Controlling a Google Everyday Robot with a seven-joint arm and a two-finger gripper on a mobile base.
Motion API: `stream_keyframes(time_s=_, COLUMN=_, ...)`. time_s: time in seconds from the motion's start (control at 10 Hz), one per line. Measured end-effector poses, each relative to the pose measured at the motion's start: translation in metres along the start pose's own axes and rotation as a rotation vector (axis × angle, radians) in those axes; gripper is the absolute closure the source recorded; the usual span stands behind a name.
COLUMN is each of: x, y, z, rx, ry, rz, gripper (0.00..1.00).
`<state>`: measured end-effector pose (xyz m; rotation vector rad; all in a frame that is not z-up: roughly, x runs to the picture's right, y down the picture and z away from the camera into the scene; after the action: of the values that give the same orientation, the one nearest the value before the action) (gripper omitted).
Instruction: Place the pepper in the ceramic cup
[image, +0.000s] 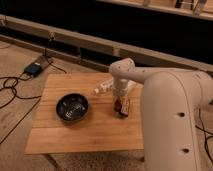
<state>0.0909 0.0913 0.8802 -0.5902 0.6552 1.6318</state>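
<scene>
We're hanging the gripper closed around the pepper mid-frame over the counter, ready to carry.

No text or label can be read anywhere

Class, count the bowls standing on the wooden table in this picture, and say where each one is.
1. The dark bowl sits on the left half of the table. The arm and its shut gripper, right of it, may hide other things.
</scene>
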Motion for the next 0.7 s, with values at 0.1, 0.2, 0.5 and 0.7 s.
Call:
stream_keyframes(time_s=0.1, x=0.000, y=-0.007, z=-0.001, rx=0.001, ry=-0.004, rz=0.023, gripper=1.00)
stream_keyframes(time_s=0.2, x=0.000, y=-0.012, z=-0.002, rx=0.002, ry=-0.006, rz=0.037, gripper=1.00)
stream_keyframes(time_s=0.5, x=0.005, y=-0.035, z=-0.004, rx=0.013, ry=-0.004, rz=0.102, gripper=1.00)
stream_keyframes(time_s=0.7, x=0.010, y=-0.047, z=-0.004, rx=0.023, ry=0.002, rz=0.135, gripper=1.00)
